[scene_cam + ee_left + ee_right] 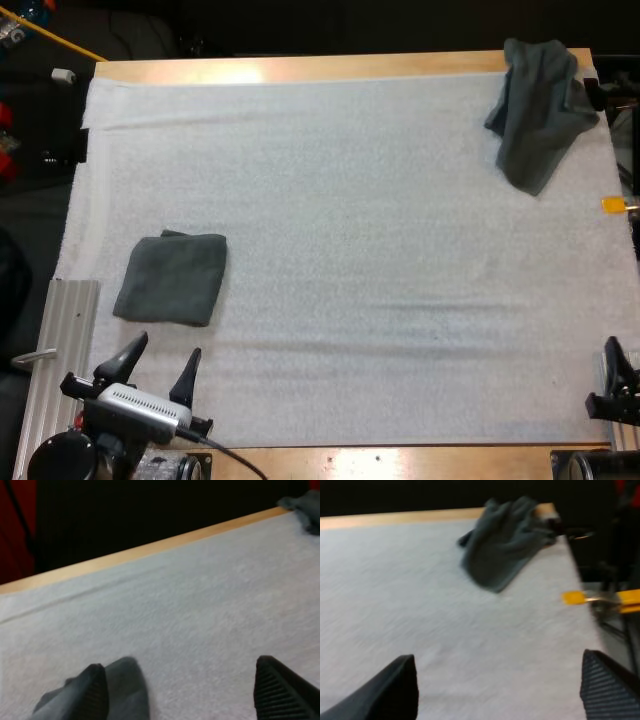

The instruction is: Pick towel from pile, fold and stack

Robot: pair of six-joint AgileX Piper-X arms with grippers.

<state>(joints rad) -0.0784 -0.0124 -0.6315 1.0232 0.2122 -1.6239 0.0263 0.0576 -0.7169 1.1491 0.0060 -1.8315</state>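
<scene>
High view: left claw (168, 345) gapes empty near folded towel (172, 278); right claw (497, 655) gapes empty, crumpled towel (540, 110) well apart

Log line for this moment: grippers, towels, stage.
left gripper open, near folded towel | right gripper open, empty | crumpled towel at mat far right corner, not yet picked

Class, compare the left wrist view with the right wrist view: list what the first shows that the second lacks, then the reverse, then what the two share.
Left wrist view's own: the folded towel, lying by one finger of the open left claw. Right wrist view's own: the open right claw, hanging over bare white mat with nothing between its fingers. Shared: the crumpled towel at the far corner, the white mat, and the wooden table edge beyond it.
</scene>
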